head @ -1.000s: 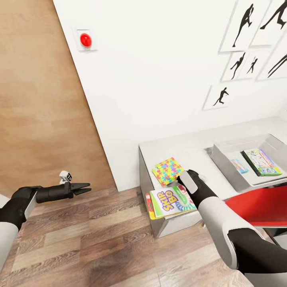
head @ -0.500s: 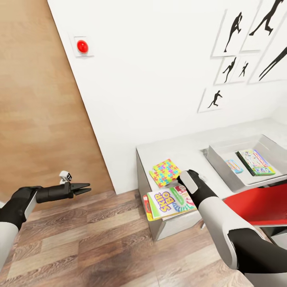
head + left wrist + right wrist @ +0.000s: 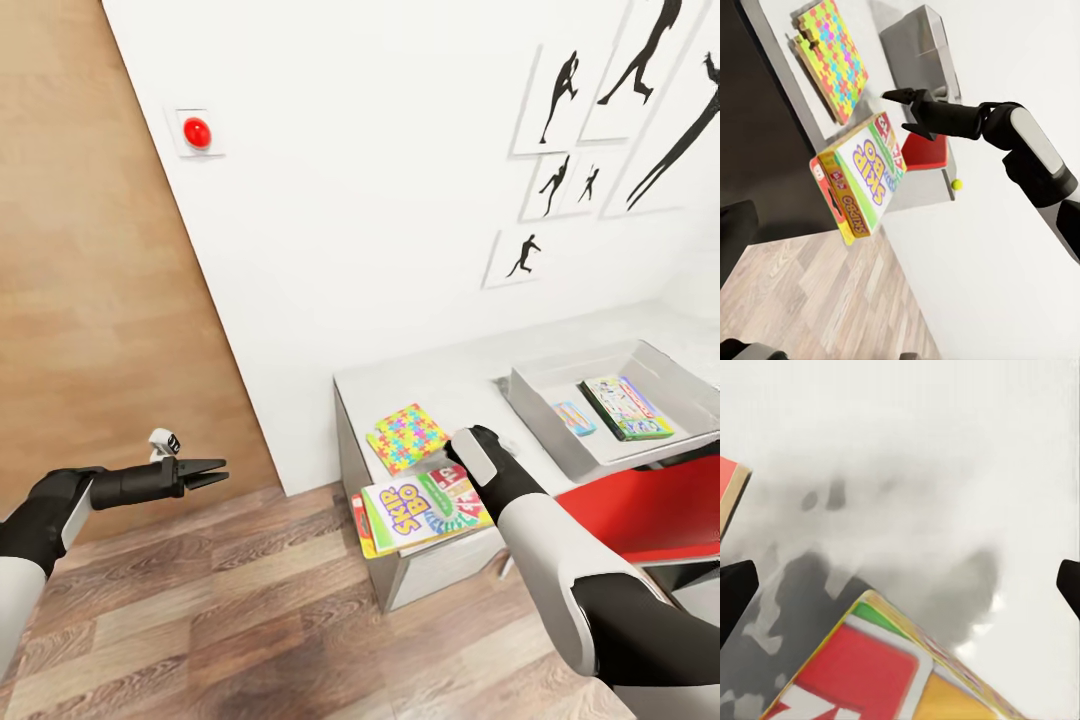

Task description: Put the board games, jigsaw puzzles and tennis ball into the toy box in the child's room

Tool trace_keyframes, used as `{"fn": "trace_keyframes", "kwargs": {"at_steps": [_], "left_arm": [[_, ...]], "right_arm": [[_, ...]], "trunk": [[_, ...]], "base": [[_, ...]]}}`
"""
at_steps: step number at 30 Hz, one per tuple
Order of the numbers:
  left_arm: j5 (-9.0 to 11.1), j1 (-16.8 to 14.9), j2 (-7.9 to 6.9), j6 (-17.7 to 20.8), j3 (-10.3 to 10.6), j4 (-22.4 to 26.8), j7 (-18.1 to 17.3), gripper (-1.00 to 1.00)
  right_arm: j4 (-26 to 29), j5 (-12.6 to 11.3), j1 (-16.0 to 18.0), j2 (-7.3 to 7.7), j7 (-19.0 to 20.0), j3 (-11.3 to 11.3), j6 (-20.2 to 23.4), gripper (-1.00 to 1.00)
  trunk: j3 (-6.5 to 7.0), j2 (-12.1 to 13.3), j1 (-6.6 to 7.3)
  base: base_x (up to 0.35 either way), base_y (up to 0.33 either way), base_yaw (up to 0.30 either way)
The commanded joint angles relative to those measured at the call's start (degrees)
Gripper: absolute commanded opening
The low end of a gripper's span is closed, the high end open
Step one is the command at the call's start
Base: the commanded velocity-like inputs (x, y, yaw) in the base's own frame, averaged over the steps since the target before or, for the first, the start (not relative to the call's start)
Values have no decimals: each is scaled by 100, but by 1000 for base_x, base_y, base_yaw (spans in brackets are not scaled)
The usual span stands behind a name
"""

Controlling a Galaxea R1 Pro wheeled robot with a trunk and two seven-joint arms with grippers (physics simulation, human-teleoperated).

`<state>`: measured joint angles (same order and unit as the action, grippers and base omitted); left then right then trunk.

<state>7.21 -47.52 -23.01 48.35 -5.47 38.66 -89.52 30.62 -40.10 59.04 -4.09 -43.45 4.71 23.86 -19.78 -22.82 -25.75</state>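
At the right of the head view the toy box (image 3: 540,415) sits on the table (image 3: 450,375) and already holds one pale multicoloured board game (image 3: 625,407) with a small blue flat item (image 3: 572,417) beside it, too small to name; so part of the job looks done. Left outside, near the table's end in the lower middle of the frame, are a jigsaw puzzle (image 3: 405,437) lying flat and the yellow-green board game (image 3: 415,507), which overhangs the table's front edge. The right gripper (image 3: 907,105) hovers just above that game with its fingers parted and nothing in them. The left gripper (image 3: 212,472) hangs at the left of the frame over the wood floor (image 3: 200,610), fingers wide apart and holding nothing. The left wrist view shows a small yellow-green ball (image 3: 957,184) farther along the table, likely the tennis ball.
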Motion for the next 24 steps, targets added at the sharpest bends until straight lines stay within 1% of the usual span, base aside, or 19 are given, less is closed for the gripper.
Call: {"fn": "trace_keyframes", "kwargs": {"at_steps": [1,10,16,19,24], "left_arm": [[-1,-3,-2,61,2,2,-22,100],[-1,-3,-2,61,2,2,-22,100],[-1,-3,-7,61,2,2,-22,100],[-1,-3,-9,61,2,2,-22,100],[-1,-3,-10,61,1,2,-22,100]], "right_arm": [[8,-32,4,3,-40,30,31,100],[120,-33,-22,-3,-40,34,38,100],[551,-39,-103,-4,-52,31,62,100],[889,-43,-190,-4,-62,32,85,100],[1131,-47,-267,-4,-65,32,117,100]], "trunk": [[-1,-10,-4],[78,-10,-4],[131,-10,-4],[157,-10,-4],[201,-10,-4]], "base": [[0,0,-79],[0,0,-82],[0,0,-92],[0,0,-95],[0,0,-97]]}}
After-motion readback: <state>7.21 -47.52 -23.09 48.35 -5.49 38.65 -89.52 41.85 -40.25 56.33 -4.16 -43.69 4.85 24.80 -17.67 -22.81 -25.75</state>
